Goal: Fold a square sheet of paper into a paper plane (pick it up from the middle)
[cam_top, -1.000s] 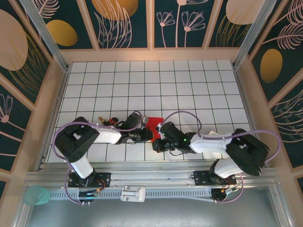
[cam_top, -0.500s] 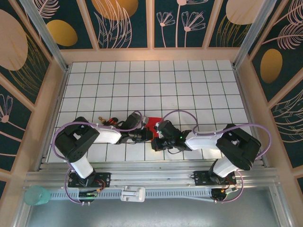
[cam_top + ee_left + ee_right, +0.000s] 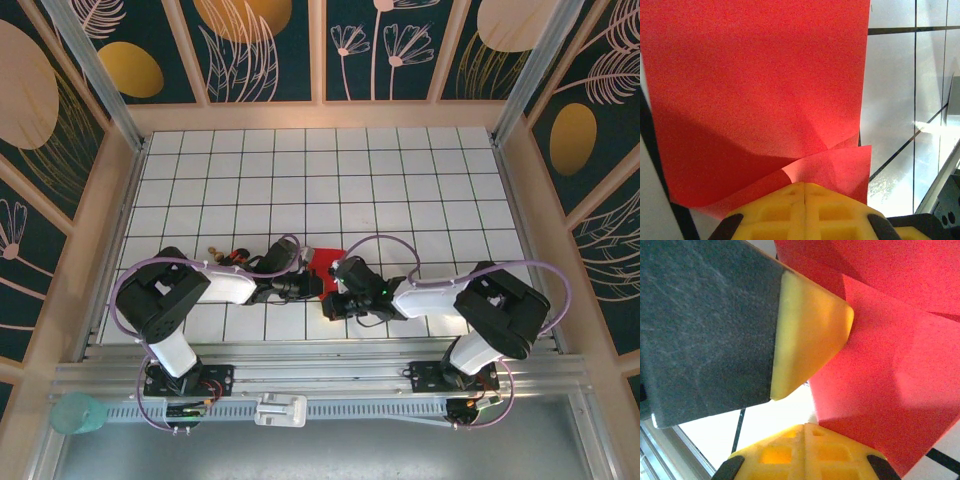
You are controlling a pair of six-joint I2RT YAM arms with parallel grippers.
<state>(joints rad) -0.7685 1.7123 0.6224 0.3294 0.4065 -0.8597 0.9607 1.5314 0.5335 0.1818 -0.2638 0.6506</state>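
The square sheet of paper [image 3: 326,260] is bright red, partly folded, and lies on the white grid table [image 3: 400,190] between the two grippers. My left gripper [image 3: 318,286] is shut on its near edge; in the left wrist view a red flap [image 3: 840,170] rises from the closed tips [image 3: 805,186] and the rest of the sheet [image 3: 760,75] spreads beyond. My right gripper [image 3: 332,300] is shut, its tips [image 3: 805,426] right at the paper's [image 3: 890,340] lower edge; nothing red shows between its fingers. One left gripper finger [image 3: 810,340] touches the sheet's edge.
Raised wooden walls [image 3: 120,200] border the table. A teal cup [image 3: 75,412] stands outside at the near left by the rail. A small red-orange and black object lies on the table behind the left arm. Open tiles stretch across the far half.
The right arm's elbow has swung left and pulled in towards its base. The right fingers have closed the last bit beside the paper. The left arm and the paper stay put.
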